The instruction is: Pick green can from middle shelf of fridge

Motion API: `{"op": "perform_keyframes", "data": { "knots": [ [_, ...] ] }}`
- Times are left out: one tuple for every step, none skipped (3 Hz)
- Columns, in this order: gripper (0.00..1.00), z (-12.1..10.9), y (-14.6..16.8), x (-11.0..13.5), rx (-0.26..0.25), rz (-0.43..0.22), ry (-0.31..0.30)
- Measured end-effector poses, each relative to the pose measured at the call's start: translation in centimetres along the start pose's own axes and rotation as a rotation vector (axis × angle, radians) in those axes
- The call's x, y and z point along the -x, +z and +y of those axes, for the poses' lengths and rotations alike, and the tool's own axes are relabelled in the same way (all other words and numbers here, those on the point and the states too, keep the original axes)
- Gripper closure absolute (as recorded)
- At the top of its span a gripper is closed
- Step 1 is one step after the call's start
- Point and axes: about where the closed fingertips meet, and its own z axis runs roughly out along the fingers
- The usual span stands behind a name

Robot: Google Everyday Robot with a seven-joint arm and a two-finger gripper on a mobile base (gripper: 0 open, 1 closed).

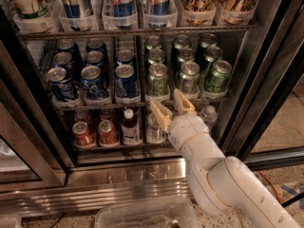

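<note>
Several green cans stand in lanes on the right half of the middle shelf [71, 106] of the fridge [118, 179]. The front ones are the left can [158, 79], the middle can [188, 76] and the right can [217, 76]. My gripper [171, 106] is open and empty. It sits just below the shelf's front rail, under the gap between the left and middle front green cans. Its fingertips point up at them without touching either. My white arm comes up from the lower right.
Dark blue cans [93, 82] fill the shelf's left half. Tall slim cans [122, 4] stand on the rack above. Red cans [83, 133] and a bottle [129, 127] stand on the rack below, to the left of my gripper. The dark door frame [266, 80] is at right. A clear plastic bin [142, 215] lies on the floor.
</note>
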Motion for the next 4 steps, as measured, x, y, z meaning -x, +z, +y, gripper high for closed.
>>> {"op": "perform_keyframes", "data": {
  "knots": [
    [0.22,0.0,0.0,0.0,0.000,0.000,0.000],
    [0.30,0.0,0.0,0.0,0.000,0.000,0.000],
    [0.28,0.0,0.0,0.0,0.000,0.000,0.000],
    [0.22,0.0,1.2,-0.3,0.011,0.007,-0.009]
  ]
}}
